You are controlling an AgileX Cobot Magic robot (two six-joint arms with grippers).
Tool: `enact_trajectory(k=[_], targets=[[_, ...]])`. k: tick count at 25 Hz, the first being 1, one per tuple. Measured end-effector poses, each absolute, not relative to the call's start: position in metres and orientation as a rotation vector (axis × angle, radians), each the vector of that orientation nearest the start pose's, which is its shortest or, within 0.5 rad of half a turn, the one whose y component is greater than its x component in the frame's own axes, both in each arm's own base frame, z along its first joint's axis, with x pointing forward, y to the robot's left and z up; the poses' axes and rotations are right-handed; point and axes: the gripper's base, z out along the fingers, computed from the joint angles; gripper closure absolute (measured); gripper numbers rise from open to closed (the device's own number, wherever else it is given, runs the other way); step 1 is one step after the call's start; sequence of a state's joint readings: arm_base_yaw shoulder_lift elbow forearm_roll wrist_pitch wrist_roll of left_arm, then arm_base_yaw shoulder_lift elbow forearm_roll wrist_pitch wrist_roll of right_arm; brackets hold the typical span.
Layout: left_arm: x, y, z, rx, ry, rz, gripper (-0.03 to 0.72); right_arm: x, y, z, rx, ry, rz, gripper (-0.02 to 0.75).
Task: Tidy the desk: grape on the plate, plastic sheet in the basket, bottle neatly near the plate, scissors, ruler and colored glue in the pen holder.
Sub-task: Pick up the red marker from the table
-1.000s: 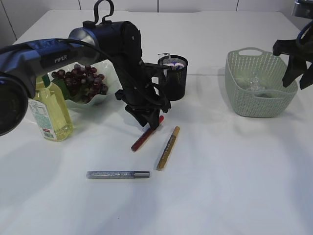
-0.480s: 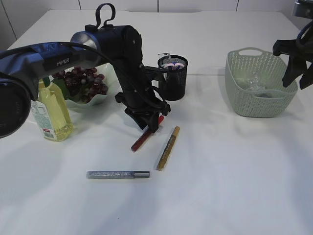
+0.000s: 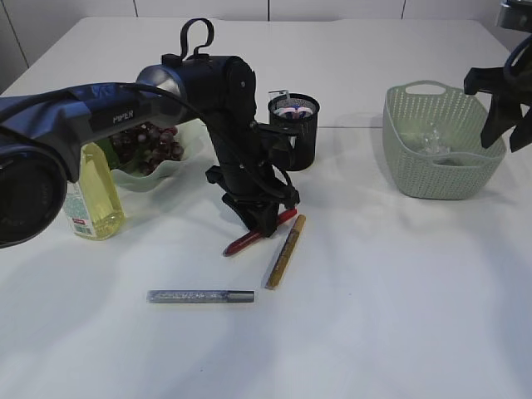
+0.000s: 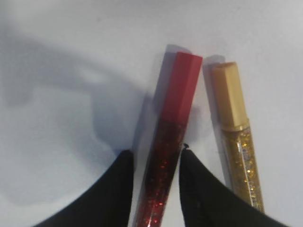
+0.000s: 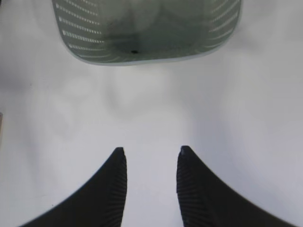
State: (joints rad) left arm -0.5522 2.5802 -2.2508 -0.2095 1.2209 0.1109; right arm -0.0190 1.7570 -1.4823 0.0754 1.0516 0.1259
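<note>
My left gripper [image 3: 268,223] [image 4: 156,153] is down on the table, open, with one finger on each side of the red glue pen [image 3: 247,241] [image 4: 171,127]. A narrow gap shows on the pen's left side. The gold glue pen [image 3: 285,252] [image 4: 236,132] lies just to its right, and a silver glue pen [image 3: 199,296] lies nearer the front. Behind the arm stands the black pen holder [image 3: 293,137], with items sticking out that I cannot identify. Grapes [image 3: 143,140] lie on the plate [image 3: 162,170], and the bottle [image 3: 90,199] stands at its left. My right gripper [image 3: 507,116] [image 5: 151,151] hangs open and empty beside the basket [image 3: 440,179] [image 5: 142,52], which holds the plastic sheet [image 3: 432,137].
The left arm's bulk crosses in front of the plate and pen holder. The basket stands at the back right, with bare white table in front of it and along the front edge.
The left gripper has shifted to the right and lower over the red glue pen. The pen's upper end has swung right, toward the gold pen. The right arm has not moved.
</note>
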Motion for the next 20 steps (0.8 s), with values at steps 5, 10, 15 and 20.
enact_trajectory(k=[5, 10, 15, 20], targets=[[0.433, -0.286, 0.1115, 0.906, 2.926, -0.312, 0.47, 0.3703, -0.0019, 0.2823, 0.235, 2.802, 0.112, 0.442], [0.434, -0.2854, 0.1114, 0.911, 2.921, -0.296, 0.585, 0.3703, -0.0022, 0.2823, 0.233, 2.802, 0.106, 0.442], [0.4342, -0.2856, 0.112, 0.91, 2.919, -0.296, 0.653, 0.3703, -0.0022, 0.2823, 0.233, 2.802, 0.106, 0.442], [0.4344, -0.2849, 0.1171, 0.912, 2.909, -0.288, 0.657, 0.3703, -0.0022, 0.2823, 0.233, 2.802, 0.106, 0.442]])
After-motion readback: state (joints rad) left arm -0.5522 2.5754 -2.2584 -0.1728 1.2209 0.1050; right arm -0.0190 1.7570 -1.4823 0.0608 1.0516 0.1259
